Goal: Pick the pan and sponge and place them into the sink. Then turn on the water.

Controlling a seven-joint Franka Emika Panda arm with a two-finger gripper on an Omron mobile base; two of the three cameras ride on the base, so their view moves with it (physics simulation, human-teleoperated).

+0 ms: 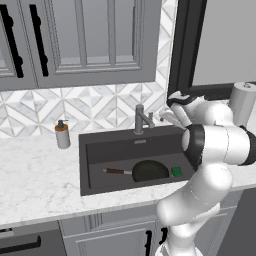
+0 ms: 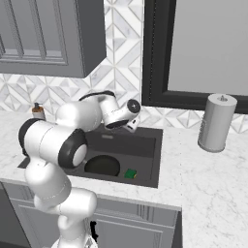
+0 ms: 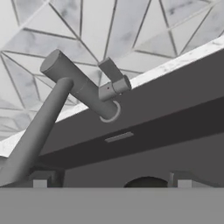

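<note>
A round black pan (image 1: 150, 170) with a thin reddish handle lies in the dark rectangular sink (image 1: 90, 165), a small green sponge (image 1: 176, 172) just beside it. The fingers (image 3: 111, 180) stand spread near the grey cylindrical faucet (image 3: 81, 85). The worktop (image 1: 35, 175) is white marble beneath geometric tiles.

Arm bent over, jaws wide
The white arm folded forward at its dark elbow, wrist turned level, and the gripper (image 3: 112, 180) stood fully spread, holding nothing.
</note>
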